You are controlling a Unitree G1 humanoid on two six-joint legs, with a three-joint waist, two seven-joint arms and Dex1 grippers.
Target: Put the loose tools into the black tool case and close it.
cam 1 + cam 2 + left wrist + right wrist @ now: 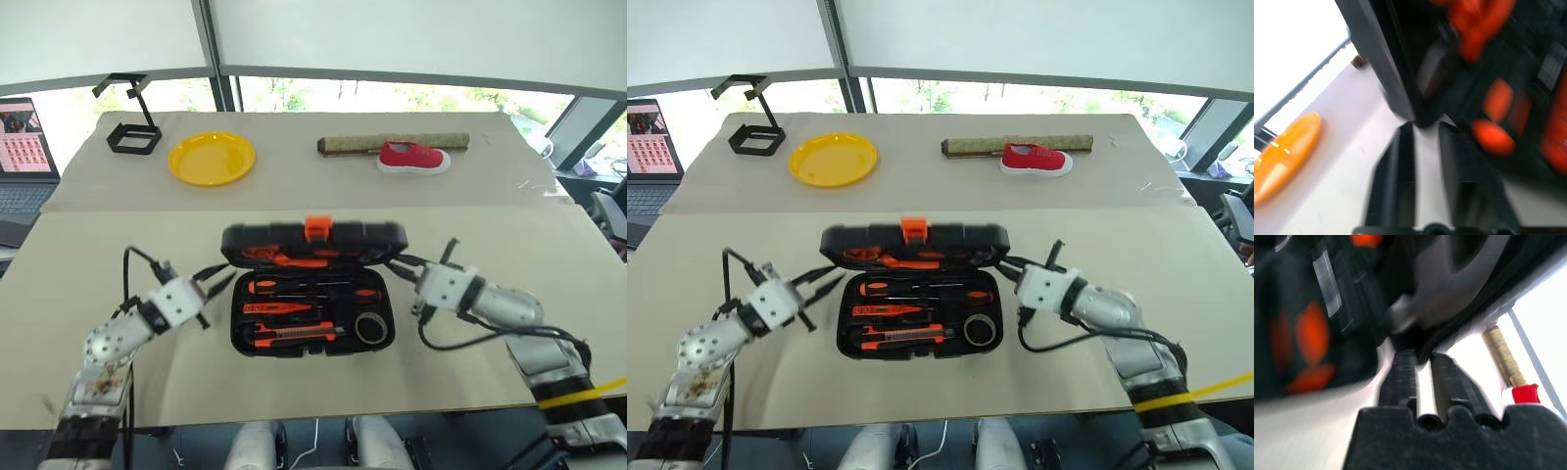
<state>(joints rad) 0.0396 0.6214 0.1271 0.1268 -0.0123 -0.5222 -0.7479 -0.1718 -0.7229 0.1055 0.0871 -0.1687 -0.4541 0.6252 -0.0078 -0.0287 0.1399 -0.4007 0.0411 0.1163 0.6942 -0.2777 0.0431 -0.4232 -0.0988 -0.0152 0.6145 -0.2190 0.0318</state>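
The black tool case [238,331] lies open at the table's middle. Its lid [313,243], with an orange latch [316,229], stands partly raised and blurred at the far side. In the tray lie two black-and-orange screwdrivers [313,290], the orange tester [279,307], the utility knife [294,333] and the tape roll [369,327]. My left gripper [223,277] sits at the case's left side, its fingers parted, tips by the lid's corner [1415,110]. At the case's right side my right gripper [392,262] points at the lid's other end, with a narrow gap between its fingers [1403,372].
On the far table stand a yellow plate [212,158], a black wire stand [132,137], a red shoe [413,157] and a long brown roll [392,143]. A laptop [24,157] sits off the left edge.
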